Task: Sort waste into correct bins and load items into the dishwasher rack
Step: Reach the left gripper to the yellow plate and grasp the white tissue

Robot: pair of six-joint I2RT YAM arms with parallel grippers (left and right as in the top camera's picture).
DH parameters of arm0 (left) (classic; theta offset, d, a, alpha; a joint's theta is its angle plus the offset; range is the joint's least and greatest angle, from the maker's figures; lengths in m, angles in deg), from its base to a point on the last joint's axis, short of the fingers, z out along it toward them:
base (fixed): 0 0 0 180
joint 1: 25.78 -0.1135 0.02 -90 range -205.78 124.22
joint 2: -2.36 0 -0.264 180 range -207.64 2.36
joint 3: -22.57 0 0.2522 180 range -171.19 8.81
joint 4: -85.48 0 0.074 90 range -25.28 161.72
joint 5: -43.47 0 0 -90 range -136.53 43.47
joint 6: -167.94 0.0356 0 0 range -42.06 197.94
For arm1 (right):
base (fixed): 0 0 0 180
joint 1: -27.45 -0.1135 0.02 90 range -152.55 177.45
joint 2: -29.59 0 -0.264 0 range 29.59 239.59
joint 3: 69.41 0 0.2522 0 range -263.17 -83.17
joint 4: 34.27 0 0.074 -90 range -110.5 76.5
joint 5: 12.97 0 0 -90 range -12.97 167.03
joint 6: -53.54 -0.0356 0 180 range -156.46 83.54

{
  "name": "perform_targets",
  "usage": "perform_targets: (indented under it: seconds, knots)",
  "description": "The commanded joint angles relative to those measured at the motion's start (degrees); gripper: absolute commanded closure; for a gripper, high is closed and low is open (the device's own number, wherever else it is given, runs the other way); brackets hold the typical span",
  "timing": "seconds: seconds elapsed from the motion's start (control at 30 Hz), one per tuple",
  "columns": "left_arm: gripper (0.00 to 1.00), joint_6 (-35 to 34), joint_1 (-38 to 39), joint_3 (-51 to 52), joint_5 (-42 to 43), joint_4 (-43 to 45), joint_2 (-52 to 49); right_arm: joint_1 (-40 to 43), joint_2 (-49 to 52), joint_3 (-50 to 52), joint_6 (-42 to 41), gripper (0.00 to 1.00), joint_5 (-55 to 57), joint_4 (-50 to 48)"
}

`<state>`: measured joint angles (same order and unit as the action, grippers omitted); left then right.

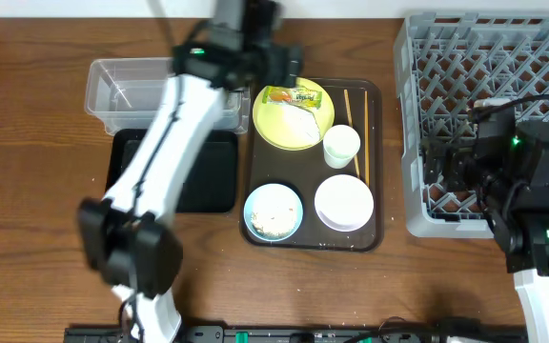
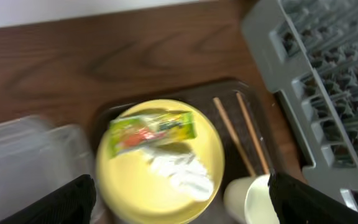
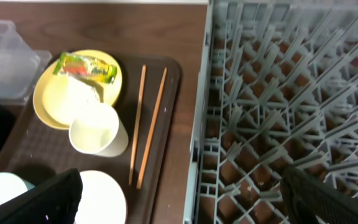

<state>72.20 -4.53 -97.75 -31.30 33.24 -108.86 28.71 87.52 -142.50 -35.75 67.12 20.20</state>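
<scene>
Two bowls sit nearest on the brown tray (image 1: 298,170): a blue one (image 1: 274,211) speckled with crumbs and a white one (image 1: 343,202). Behind them a cup (image 1: 341,145) stands just beside the chopsticks (image 3: 137,124), which lie side by side along the tray's right edge. Farther back is the plate (image 2: 129,186), and on its far half lies the wrapper (image 2: 153,130), flat and slightly crumpled, touching a white patch (image 2: 179,174) too blurred to identify, possibly rice.

The left gripper (image 1: 274,65) hangs above that plate with its fingers spread wide and nothing between them. The right gripper (image 1: 446,164) is over the rack (image 1: 484,57), also spread and empty.

The wrapper is probably very light, thin and soft, and likely to skate on the smooth plate instead of lifting. A pinch across its short width, at the raised crinkled middle, looks safest. A grab at the flat ends might slip off or scrape the plate.

To the left are the clear tub (image 1: 122,90), close beside the wrapper, and the black tray (image 1: 213,171).
</scene>
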Motion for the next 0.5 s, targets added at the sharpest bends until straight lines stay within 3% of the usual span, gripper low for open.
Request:
perform_targets:
  seconds: [0.0, 0.13, 0.37, 0.47]
  knots:
    - [0.09, 0.6, 2.2, -1.0, 1.2, 1.1, -4.5, -1.2, -0.3, -1.3, 0.6, 0.01, -1.1, 0.8]
    - [0.09, 0.2, 3.3, -1.0, -1.2, 1.4, -9.3, -1.2, -0.3, -1.3, 0.6, 0.01, -1.1, 2.6]
    - [0.13, -11.0, 4.3, -1.0, -11.5, 2.1, -15.9, -1.2, -0.3, -1.3, 0.6, 0.01, -1.1, 4.0]
    - [0.14, -13.3, 4.8, -0.9, -11.8, 2.2, -17.7, -1.2, -0.3, -1.3, 0.6, 0.01, -1.1, 4.4]
